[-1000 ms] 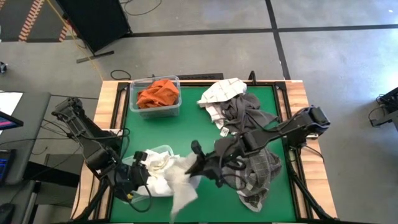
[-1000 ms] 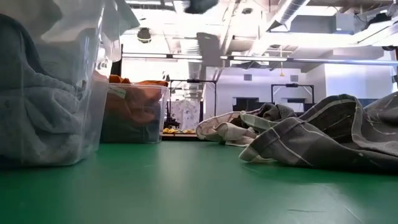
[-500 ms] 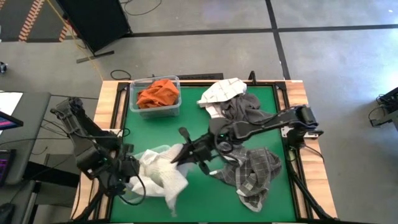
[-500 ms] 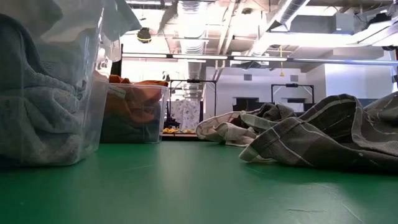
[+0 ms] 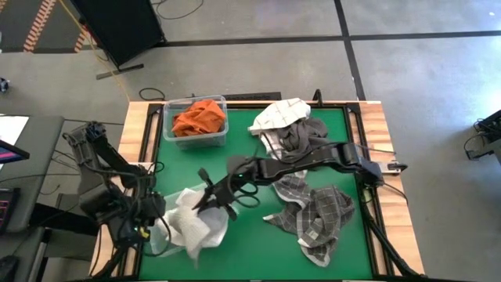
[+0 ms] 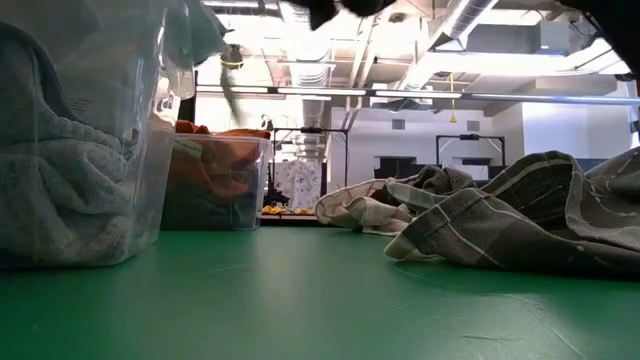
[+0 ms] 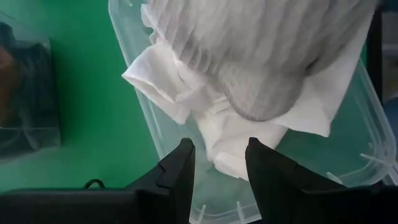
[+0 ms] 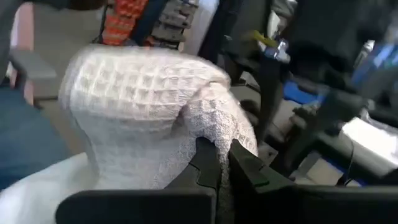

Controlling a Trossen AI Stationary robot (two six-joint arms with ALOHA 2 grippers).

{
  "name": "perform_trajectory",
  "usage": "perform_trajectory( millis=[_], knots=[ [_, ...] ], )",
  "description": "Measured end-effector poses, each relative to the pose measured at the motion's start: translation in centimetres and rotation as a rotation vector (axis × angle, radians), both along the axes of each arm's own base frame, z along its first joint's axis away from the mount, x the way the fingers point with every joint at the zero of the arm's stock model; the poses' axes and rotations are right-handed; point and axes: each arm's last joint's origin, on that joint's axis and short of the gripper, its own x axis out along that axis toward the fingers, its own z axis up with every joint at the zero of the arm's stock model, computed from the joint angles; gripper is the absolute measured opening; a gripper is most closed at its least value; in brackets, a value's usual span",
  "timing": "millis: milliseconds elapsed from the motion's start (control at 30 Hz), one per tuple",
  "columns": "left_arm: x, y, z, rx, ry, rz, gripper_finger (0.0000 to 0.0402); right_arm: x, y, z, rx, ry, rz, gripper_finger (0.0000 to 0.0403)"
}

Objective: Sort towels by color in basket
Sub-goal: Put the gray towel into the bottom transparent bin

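My right gripper (image 5: 205,197) reaches across the table and is shut on a white waffle towel (image 5: 192,225) above the clear bin (image 7: 367,134) at the near left, which holds white towels (image 7: 233,134). My left gripper (image 7: 219,163) is open at that bin's near-left rim and touches nothing I can see. Rust orange towels (image 5: 200,117) fill a second clear bin at the far left. Dark grey, cream and checked towels (image 5: 313,211) lie heaped on the right half of the mat. My right gripper pinches a bunched fold of the white waffle towel (image 8: 208,134) between its two shut fingers (image 8: 245,165). The towel bulges out beyond the fingertips. In the high view it hangs below the gripper, draped over the bin and its near rim (image 5: 196,249).
The green mat (image 5: 258,243) is bare between the white-towel bin and the checked heap. The orange bin (image 6: 215,170) stands at the far left. Raised wooden edges border the table (image 5: 133,133). In the low view, the towel heap (image 6: 500,215) fills the right.
My right gripper has carried the white towel toward the table's left edge, a little further over the near-left bin; the towel now hangs over the bin. My left gripper has drawn back toward the left edge, off the bin's contents.
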Motion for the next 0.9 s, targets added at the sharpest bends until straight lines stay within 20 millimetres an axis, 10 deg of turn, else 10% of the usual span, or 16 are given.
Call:
perform_trajectory(
  millis=[333, 900],
  knots=[
    [0.9, -1.2, 0.6, 0.019, -0.219, -0.105, 0.0135, 2.6, -2.2, -5.0, 0.120, 0.190, -0.084, 0.0036],
    [4.7, -1.3, -4.3, 0.100, -0.259, -0.189, 0.0135, 2.5, -2.4, -5.5, 0.137, 0.265, -0.095, 0.0055]
  ],
)
